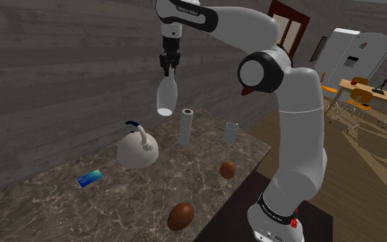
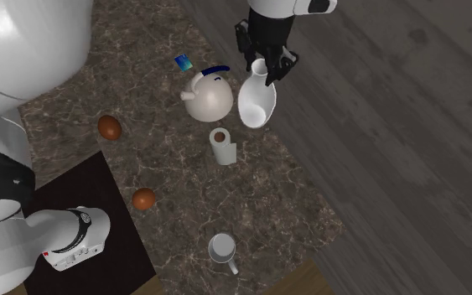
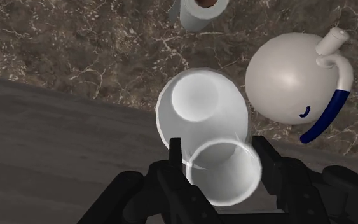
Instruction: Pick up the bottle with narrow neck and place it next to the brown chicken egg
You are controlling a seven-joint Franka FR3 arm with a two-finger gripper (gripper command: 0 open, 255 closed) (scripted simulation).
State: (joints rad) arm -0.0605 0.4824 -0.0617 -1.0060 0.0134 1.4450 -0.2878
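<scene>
A white bottle [image 1: 165,96] with a narrow neck hangs in the air, bulb end down, above the far edge of the dark marble table [image 1: 61,185]. My black gripper [image 1: 168,69] is shut on its neck from above. In the wrist view the fingers [image 3: 176,151] clasp the bottle's open mouth [image 3: 222,172], with the round body [image 3: 203,111] below. From the second exterior view the bottle [image 2: 256,102] hangs beside the teapot under the gripper [image 2: 263,69]. Two brown eggs lie on the table, one [image 1: 227,169] near the stand and one [image 1: 180,215] at the front edge.
A white teapot [image 1: 137,148] with a blue handle sits under and beside the bottle. A pale upright tube [image 1: 185,127] and a grey cup [image 1: 231,132] stand toward the shoulder view's right. A blue card [image 1: 89,179] lies at the left. The dark stand top [image 2: 100,201] borders the eggs [image 2: 143,199].
</scene>
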